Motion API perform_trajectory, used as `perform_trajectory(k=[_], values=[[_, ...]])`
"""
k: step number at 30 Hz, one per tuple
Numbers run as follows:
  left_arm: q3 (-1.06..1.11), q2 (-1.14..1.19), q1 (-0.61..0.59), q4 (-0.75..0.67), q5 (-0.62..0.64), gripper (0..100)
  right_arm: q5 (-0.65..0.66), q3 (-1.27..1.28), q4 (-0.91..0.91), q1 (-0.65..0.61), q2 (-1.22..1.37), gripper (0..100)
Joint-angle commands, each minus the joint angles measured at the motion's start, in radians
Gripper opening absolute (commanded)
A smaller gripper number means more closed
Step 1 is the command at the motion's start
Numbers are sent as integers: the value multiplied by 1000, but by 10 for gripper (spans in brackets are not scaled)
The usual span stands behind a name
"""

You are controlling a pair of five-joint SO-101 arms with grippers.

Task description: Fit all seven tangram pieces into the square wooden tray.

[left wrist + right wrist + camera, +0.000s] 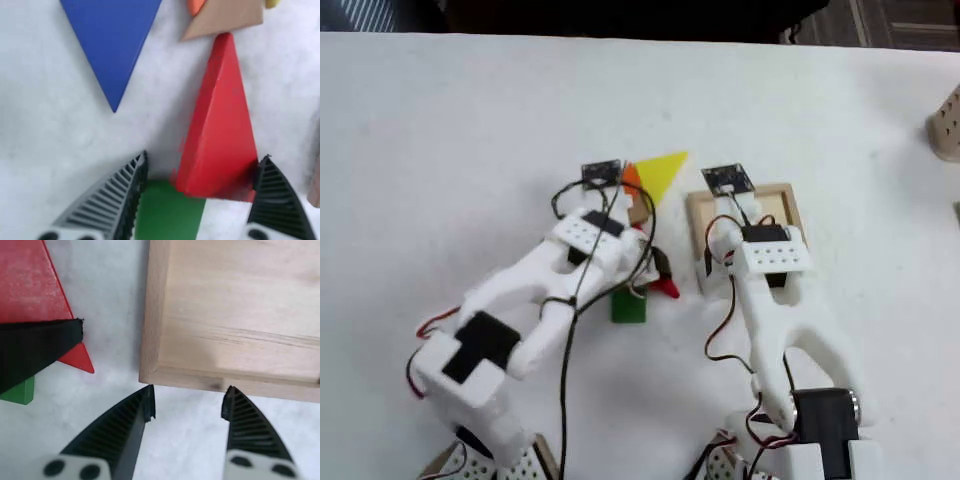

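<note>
Sitting outside the square wooden tray [155, 305], the red triangle [220, 125] has its broad end between the spread fingers of the left gripper [204, 160], one touching a corner, the other just short, so grasping it looks like the step in hand. The next move should be a square close that misses the green piece [170, 215] at its base, then a carry to the tray, where the right gripper [190, 391] hovers, fingers apart, just outside the rim
</note>
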Motion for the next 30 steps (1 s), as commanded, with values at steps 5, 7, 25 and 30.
perform_trajectory(k=[5, 7, 25, 30], values=[[-186, 117, -25, 87, 9, 325, 12, -48, -12, -2, 1, 219], [-192, 117, -24, 83, 9, 325, 12, -48, -12, -2, 1, 219], [-193, 117, 4, 0, -28, 116, 12, -48, -12, 4, 1, 219], [-193, 117, 2, -26, -86, 28, 12, -48, -12, 4, 1, 219]])
